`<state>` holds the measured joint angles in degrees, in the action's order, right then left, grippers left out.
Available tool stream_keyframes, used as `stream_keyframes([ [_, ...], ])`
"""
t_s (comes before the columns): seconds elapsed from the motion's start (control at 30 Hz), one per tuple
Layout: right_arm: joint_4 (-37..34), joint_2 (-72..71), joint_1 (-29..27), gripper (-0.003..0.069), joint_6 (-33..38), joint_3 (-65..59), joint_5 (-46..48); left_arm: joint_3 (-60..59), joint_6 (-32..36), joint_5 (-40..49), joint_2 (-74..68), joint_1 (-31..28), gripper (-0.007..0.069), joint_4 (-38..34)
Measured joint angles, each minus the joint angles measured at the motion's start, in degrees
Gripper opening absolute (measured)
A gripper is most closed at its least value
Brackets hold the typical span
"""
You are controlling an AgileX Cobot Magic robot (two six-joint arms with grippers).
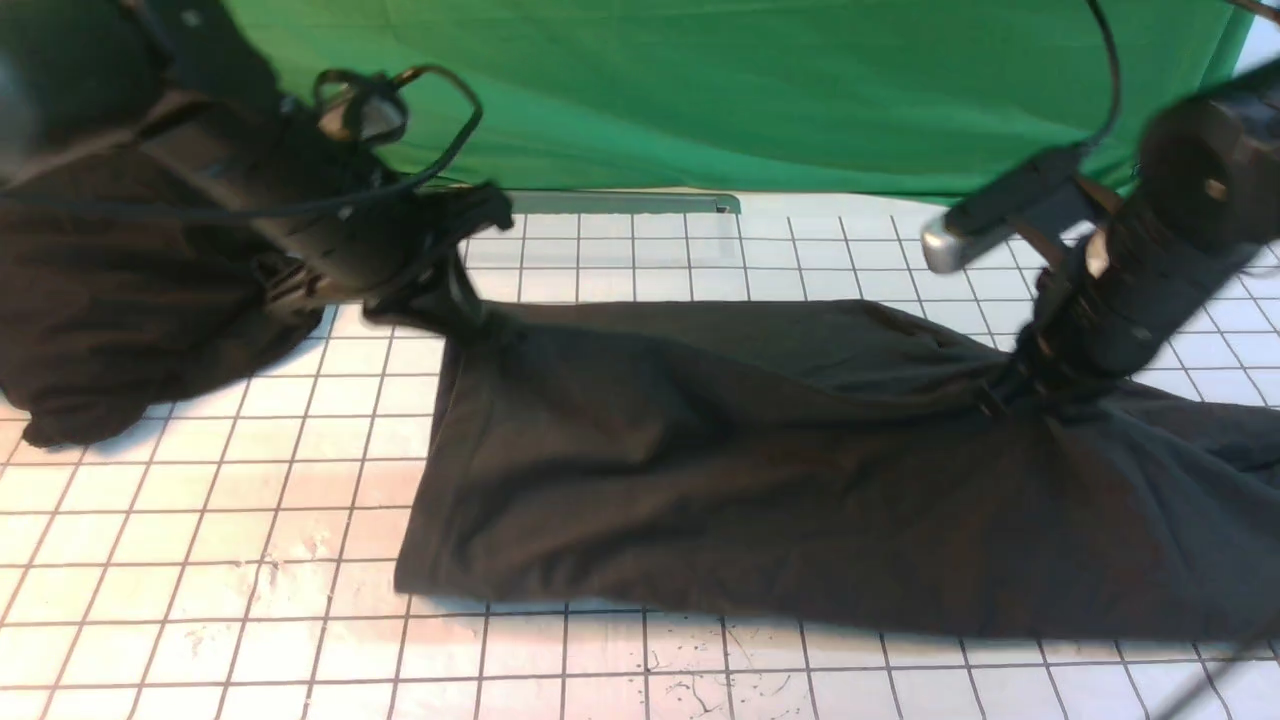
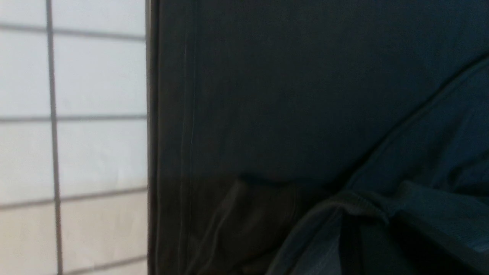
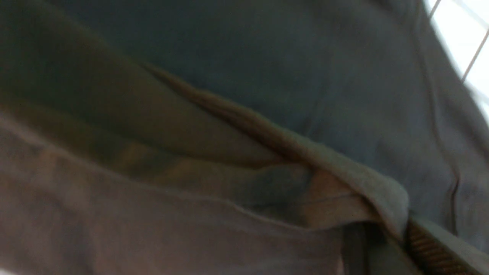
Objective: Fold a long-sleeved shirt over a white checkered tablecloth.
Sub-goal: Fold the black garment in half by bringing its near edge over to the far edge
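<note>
While the charcoal-grey cotton long-sleeved shirt (image 1: 720, 470) drapes the white checkered tablecloth (image 1: 200, 560), left gripper (image 1: 470, 320) and right gripper (image 1: 1000, 395) carry its near edge toward the far edge.

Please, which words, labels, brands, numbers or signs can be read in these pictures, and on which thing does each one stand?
None can be read.
The long-sleeved shirt shows only plain dark cloth, no print in view.
The white checkered tablecloth bears only grid lines and faint dark marks, not letters.
The green backdrop is plain.
</note>
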<state>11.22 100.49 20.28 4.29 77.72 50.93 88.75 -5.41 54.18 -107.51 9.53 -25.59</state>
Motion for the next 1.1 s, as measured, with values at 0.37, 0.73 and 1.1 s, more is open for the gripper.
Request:
stream_keyframes([
  [0.37, 0.1, 15.1, -0.4, 0.0035, 1.5, 17.6, 0.2, 16.9, -3.8, 3.8, -12.8, -3.4, 0.0031, 0.7],
  [0.73, 0.1, 23.0, -2.4, 0.0048, 1.5, 22.6, -4.1, 17.2, -4.4, -3.0, -17.7, -4.6, 0.0033, 0.0],
  [1.1, 1.4, 24.1, -3.5, 0.0225, -1.3, 22.6, -10.3, 17.3, -4.4, -7.7, -20.2, -4.6, 0.0167, -0.2],
])
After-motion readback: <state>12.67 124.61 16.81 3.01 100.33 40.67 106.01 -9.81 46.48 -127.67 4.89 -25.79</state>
